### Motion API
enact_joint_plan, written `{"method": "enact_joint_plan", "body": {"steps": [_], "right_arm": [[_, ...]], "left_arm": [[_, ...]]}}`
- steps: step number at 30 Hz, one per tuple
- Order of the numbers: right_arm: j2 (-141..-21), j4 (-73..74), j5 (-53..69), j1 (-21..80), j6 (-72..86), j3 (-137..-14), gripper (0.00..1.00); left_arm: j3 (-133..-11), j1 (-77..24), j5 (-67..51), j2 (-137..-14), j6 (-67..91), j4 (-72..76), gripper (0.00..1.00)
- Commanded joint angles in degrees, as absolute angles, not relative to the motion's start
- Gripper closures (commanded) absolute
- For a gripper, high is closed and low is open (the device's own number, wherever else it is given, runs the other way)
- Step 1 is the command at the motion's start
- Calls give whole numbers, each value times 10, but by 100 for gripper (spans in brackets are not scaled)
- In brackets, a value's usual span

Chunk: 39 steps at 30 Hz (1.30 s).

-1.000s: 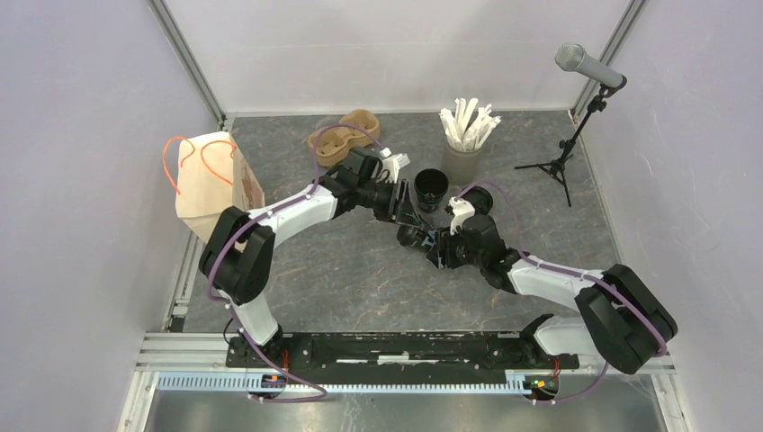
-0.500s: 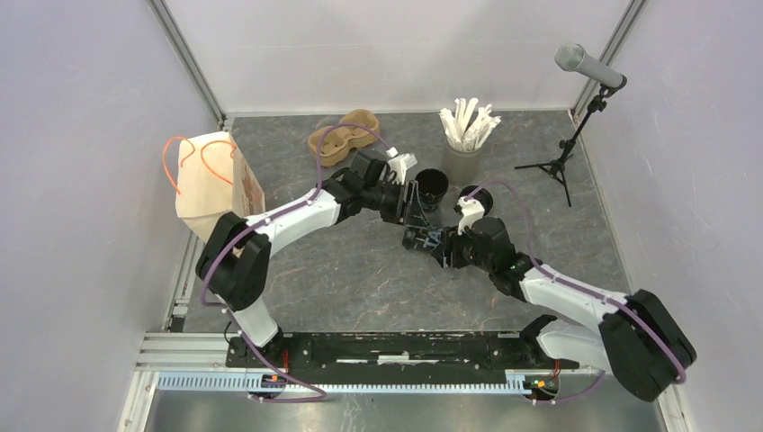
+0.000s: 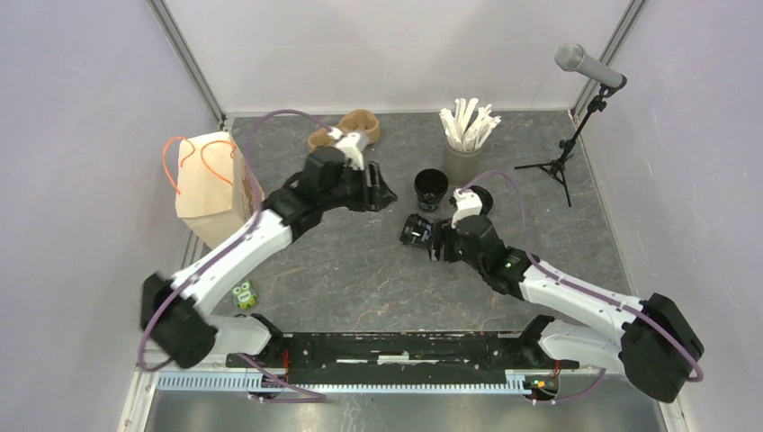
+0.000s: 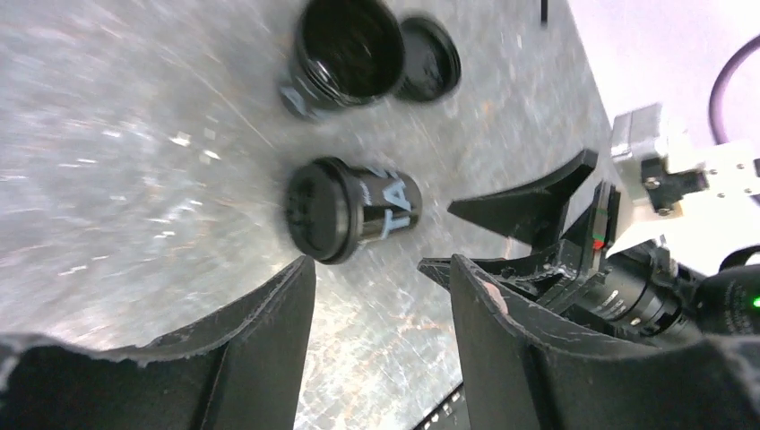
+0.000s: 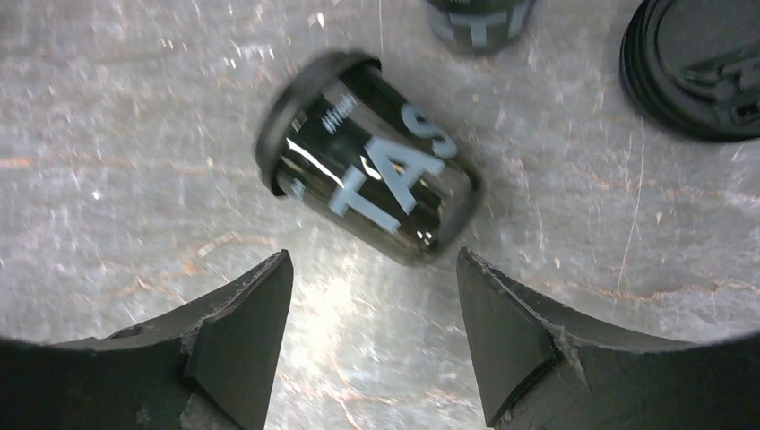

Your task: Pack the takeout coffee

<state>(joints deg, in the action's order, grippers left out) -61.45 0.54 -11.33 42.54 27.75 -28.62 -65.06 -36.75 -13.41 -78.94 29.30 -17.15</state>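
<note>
- Over the last second the left gripper (image 3: pixel 378 191) has drawn back from the right gripper (image 5: pixel 372 255), where the two had met. Both pairs of jaws have widened. The takeout coffee (image 5: pixel 367 170) now lies on its side on the table (image 3: pixel 351 270).
- Right gripper: the jaws are spread wide and hold nothing. The coffee lies just past the fingertips, slantwise to the gap. No contact shows, though the view is blurred.
- Left gripper: the jaws are parted and empty, touching nothing. It hangs near the open cup (image 3: pixel 431 189), to that cup's left.
- The coffee rests near the open cup, on the side toward the arm bases. Its lid is on, and the lid end is turned toward the left gripper.
- Handling, as I judge it:
  - It is a light paper cup with a thin wall that would buckle under a hard pinch.
  - The glossy skin may slip.
  - Lying down, it will roll.
  - The snap lid could pop if squeezed at the rim.
  - Whether it is full cannot be told.
- Best hold, as I judge it: across the middle of the body, below the lid rim, with the pads on opposite sides and the close gentle.
- A loose lid (image 3: pixel 477 196) sits just beside the open cup, to its right.
- The cup of sticks (image 3: pixel 463 144) stands behind the open cup.
- The pulp carrier (image 3: pixel 346 133) lies behind the open cup and to its left.
- The paper bag (image 3: pixel 211 184) stands well to the open cup's left.
</note>
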Motion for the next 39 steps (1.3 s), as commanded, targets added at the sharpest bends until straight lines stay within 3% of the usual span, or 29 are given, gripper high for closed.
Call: {"method": "enact_joint_plan", "body": {"steps": [1, 6, 14, 27, 31, 36, 39], "right_arm": [[-662, 43, -278, 488, 342, -383, 26], [-780, 116, -399, 554, 369, -518, 25], [-934, 256, -506, 600, 415, -680, 25], [-1038, 322, -527, 607, 420, -753, 34], [-1064, 346, -529, 607, 422, -776, 41], [-1053, 346, -524, 606, 412, -766, 60], [-1038, 339, -524, 605, 402, -747, 63]], "left_arm": [[-630, -365, 47, -622, 281, -236, 35], [-599, -365, 105, -474, 246, -320, 31], [-544, -365, 120, -337, 188, -414, 26], [-499, -366, 110, -289, 171, -410, 26], [-499, -366, 112, -287, 170, -410, 26], [-498, -366, 120, -280, 172, -410, 26], [-497, -366, 123, -282, 172, -409, 26]]}}
